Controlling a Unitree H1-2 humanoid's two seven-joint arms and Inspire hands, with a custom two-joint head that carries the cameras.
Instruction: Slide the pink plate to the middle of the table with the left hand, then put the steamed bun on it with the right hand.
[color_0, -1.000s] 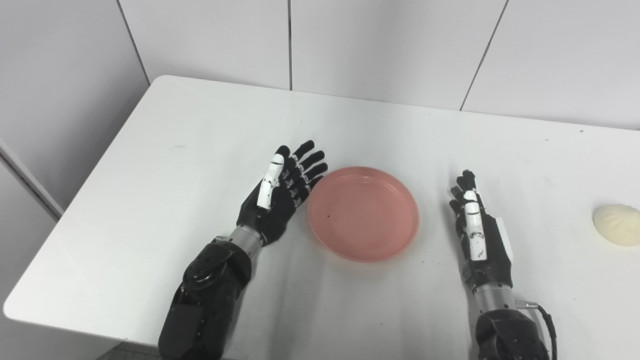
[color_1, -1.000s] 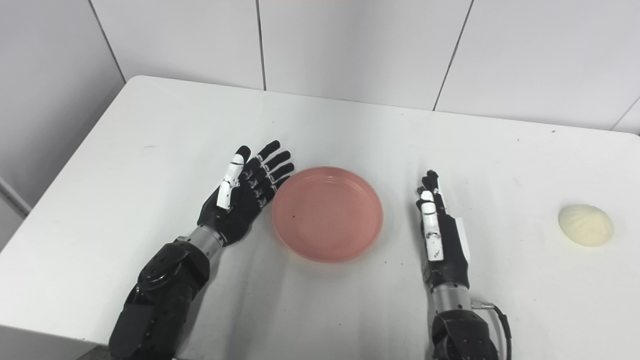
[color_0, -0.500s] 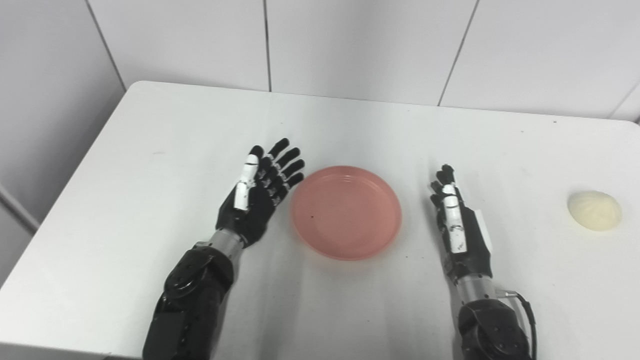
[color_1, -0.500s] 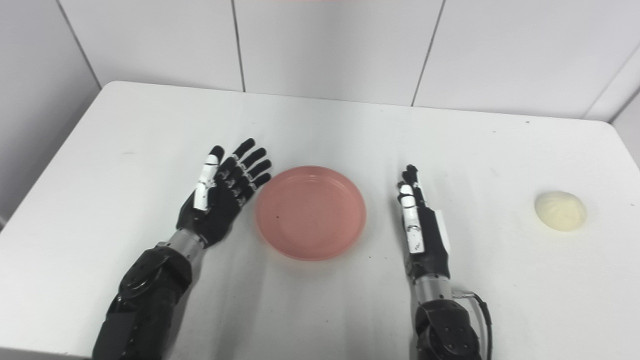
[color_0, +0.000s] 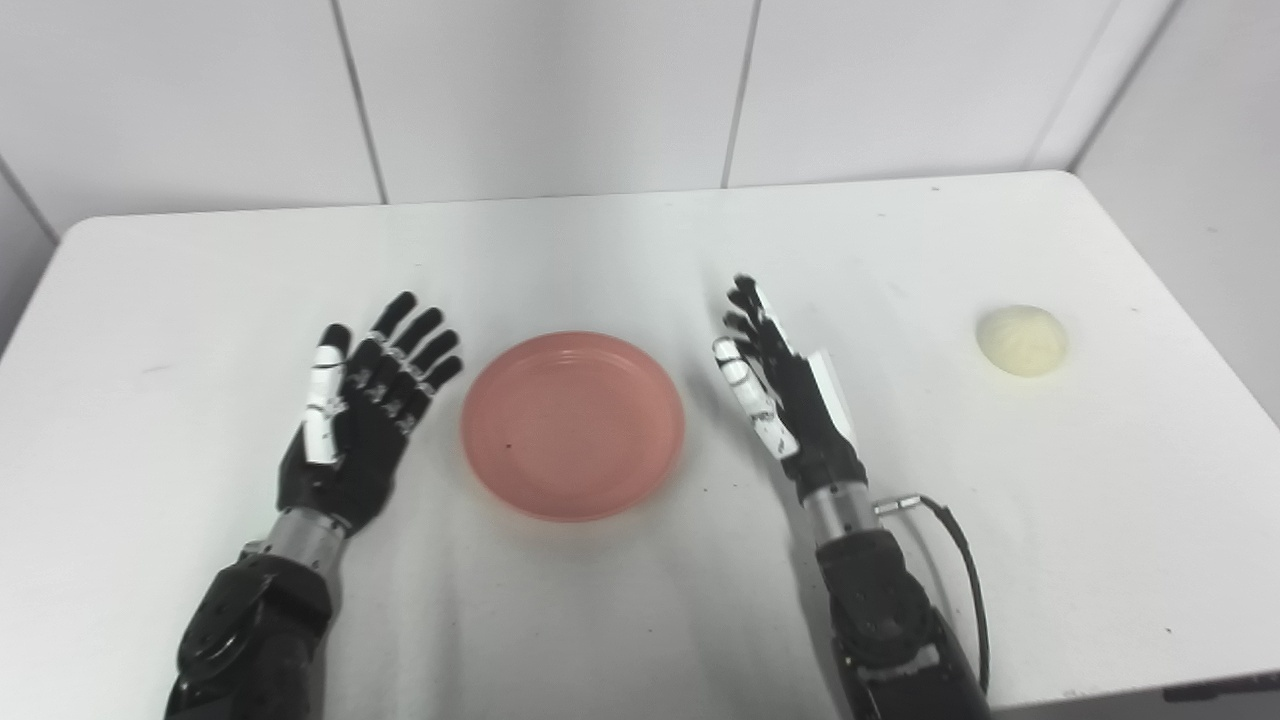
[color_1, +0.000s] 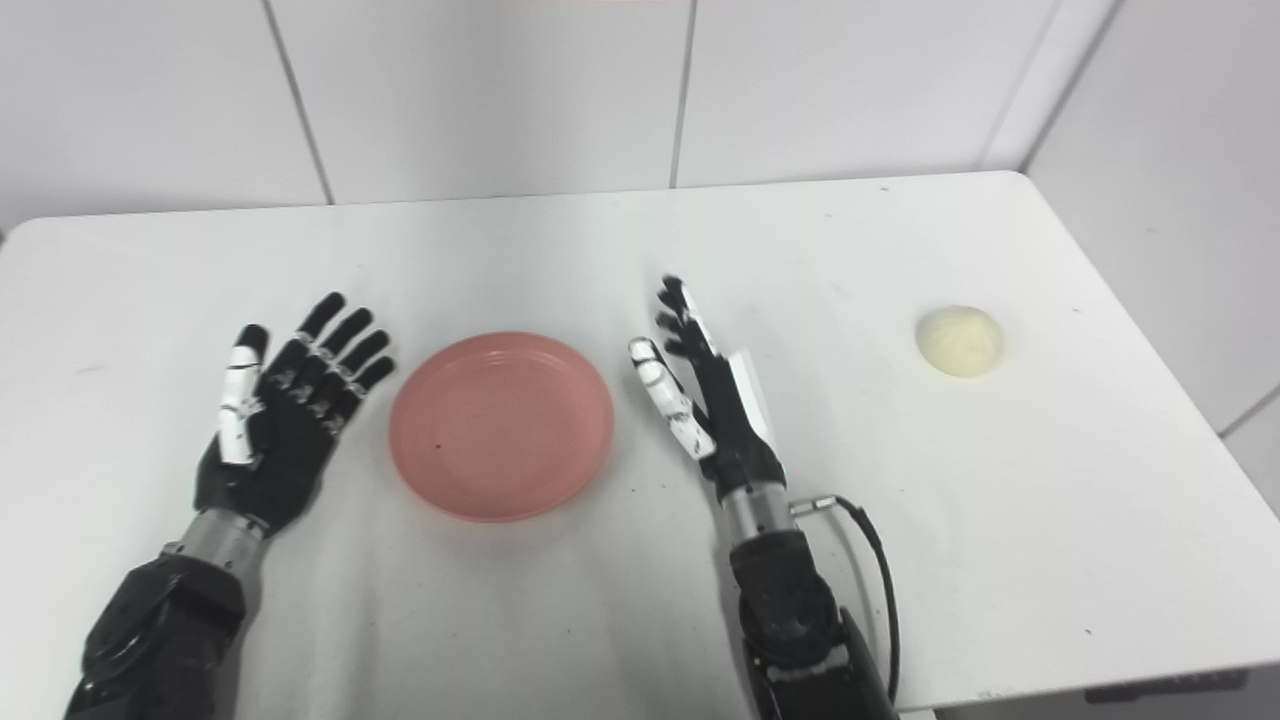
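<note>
Pink plate (color_0: 573, 426) flat on white table (color_0: 640, 240), empty, small dark speck on its inner surface left of centre. Left hand (color_0: 358, 420) just left of plate, palm up, released, fingers (color_0: 420, 336) spread and pointing away toward far-right, fingertips near plate's left rim but apart from it; white thumb segment on hand's left side. Left forearm (color_0: 250, 640) black, entering from bottom edge, left of plate. Right hand (color_0: 785, 395) just right of plate, turned edge-on, palm facing plate, fingers straight and slightly apart, released, holding nothing; narrow gap of bare table between it and plate rim. Cannot tell whether hand's lower edge touches table. White thumb on plate side, white panel on back of hand on far side from plate. Right forearm (color_0: 885, 620) below and right of plate, black cable (color_0: 960, 570) looping off wrist on side away from plate. Steamed bun (color_0: 1021, 340) well right of plate, beyond right hand, resting on table near its right edge, pale cream, round, pleated top, untouched. White panelled wall (color_0: 560, 90) behind table, past plate. Plate between the two hands, roughly centred left-right on table in right eye view.
</note>
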